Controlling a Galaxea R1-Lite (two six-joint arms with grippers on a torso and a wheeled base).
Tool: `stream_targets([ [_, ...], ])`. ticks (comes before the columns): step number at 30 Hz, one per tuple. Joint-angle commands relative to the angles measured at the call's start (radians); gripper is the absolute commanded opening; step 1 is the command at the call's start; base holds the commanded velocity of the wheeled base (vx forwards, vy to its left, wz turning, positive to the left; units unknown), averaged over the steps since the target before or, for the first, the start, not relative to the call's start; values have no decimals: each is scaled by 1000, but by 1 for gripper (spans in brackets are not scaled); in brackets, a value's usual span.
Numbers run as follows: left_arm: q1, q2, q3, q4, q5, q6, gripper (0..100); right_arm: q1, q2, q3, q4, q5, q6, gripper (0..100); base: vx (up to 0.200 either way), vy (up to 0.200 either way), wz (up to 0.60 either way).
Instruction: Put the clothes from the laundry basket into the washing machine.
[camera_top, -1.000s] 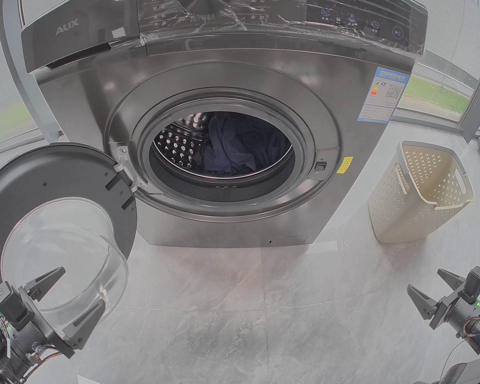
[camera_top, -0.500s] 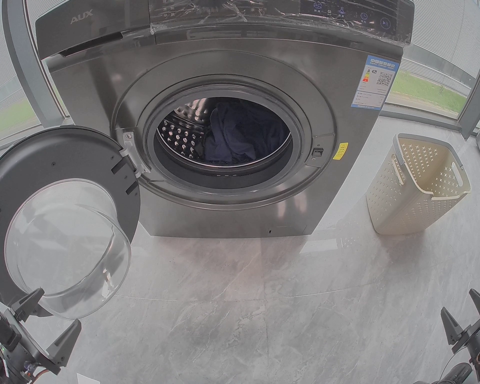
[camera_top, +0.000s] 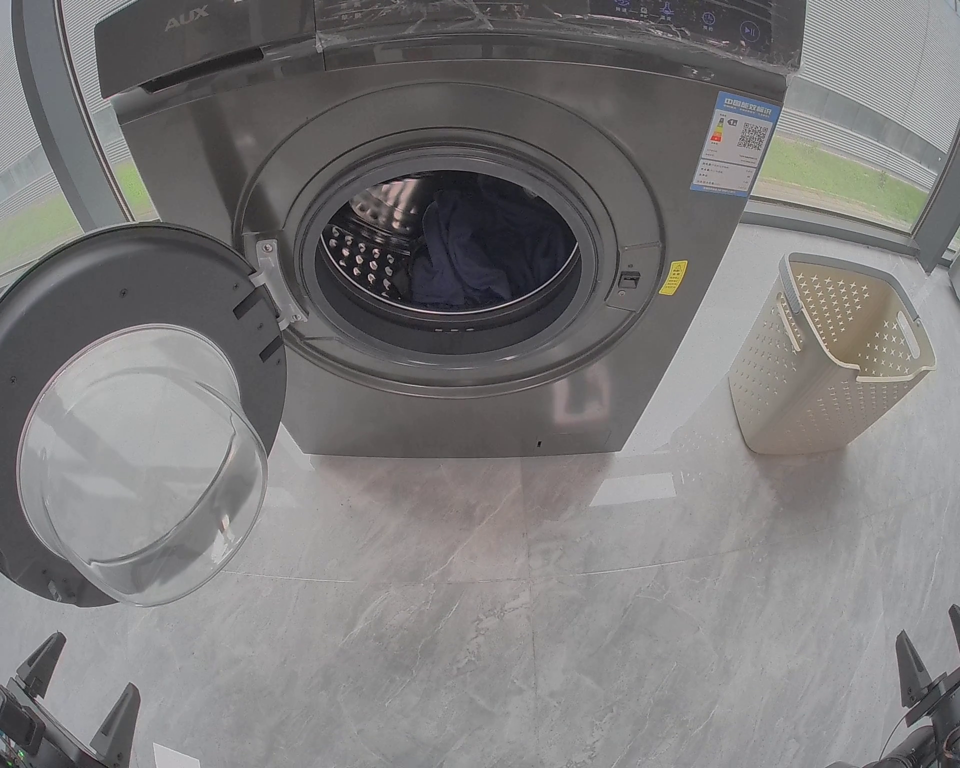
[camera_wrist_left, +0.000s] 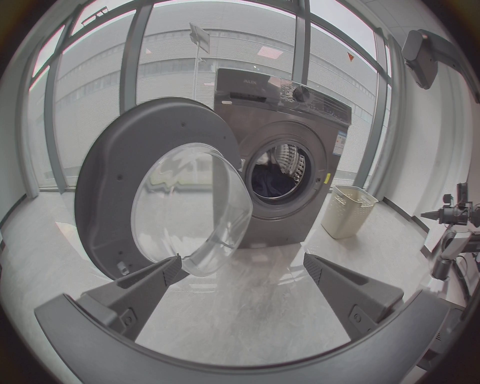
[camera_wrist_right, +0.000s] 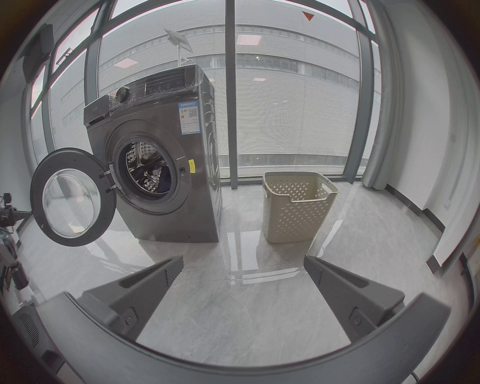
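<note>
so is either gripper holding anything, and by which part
Nothing is held: the left gripper and right gripper are open and empty. The dark blue clothes lie inside the grey washing machine.

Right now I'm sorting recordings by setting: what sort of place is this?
Likely a laundry corner in a glass-walled room: a front-loading washing machine with its door open, a cream laundry basket beside it on the grey tiled floor, and tall windows behind.
</note>
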Motion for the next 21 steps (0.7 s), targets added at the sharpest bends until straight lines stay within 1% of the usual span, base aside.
stream_targets([
  [1, 126, -80, 17, 33, -40, 0, 100, -87, -87, 16, 6, 28, -3, 100, 0, 0, 0],
  [3, 138, -129, 14, 55, -101, 15, 100, -78, -97, 16, 6, 29, 1, 100, 0, 0, 0],
  [4, 138, -129, 13, 56, -104, 14, 100, -78, -97, 16, 6, 29, 1, 100, 0, 0, 0],
  [5, 140, -129, 16, 53, -92, 49, 100, -76, -97, 16, 6, 29, 3, 100, 0, 0, 0],
  [6, 140, -129, 17, 73, -15, 78, 100, -76, -97, 16, 8, 35, 6, 100, 0, 0, 0],
  [7, 140, -129, 17, 76, 12, 76, 100, -76, -97, 16, 11, 45, 15, 100, 0, 0, 0],
  [8, 140, -129, 17, 87, 38, 70, 100, -76, -97, 16, 23, 61, 4, 100, 0, 0, 0],
  [9, 140, -129, 17, 101, 38, 55, 100, -76, -95, 16, 55, 103, -15, 100, 0, 0, 0],
  [10, 140, -129, 17, 104, 37, 52, 100, -76, -95, 16, 57, 109, -20, 100, 0, 0, 0],
  [11, 137, -127, 16, 109, 28, 40, 100, -76, -95, 14, 66, 137, -43, 100, 0, 0, 0],
  [13, 137, -127, 16, 109, 28, 37, 100, -75, -97, 16, 62, 132, -43, 100, 0, 0, 0],
  [17, 137, -127, 16, 109, 31, 32, 100, -76, -97, 16, 55, 141, -51, 100, 0, 0, 0],
  [20, 137, -127, 16, 109, 31, 32, 100, -76, -97, 16, 58, 143, -45, 100, 0, 0, 0],
  [21, 137, -127, 16, 109, 31, 32, 100, -76, -97, 16, 58, 143, -45, 100, 0, 200, 0],
])
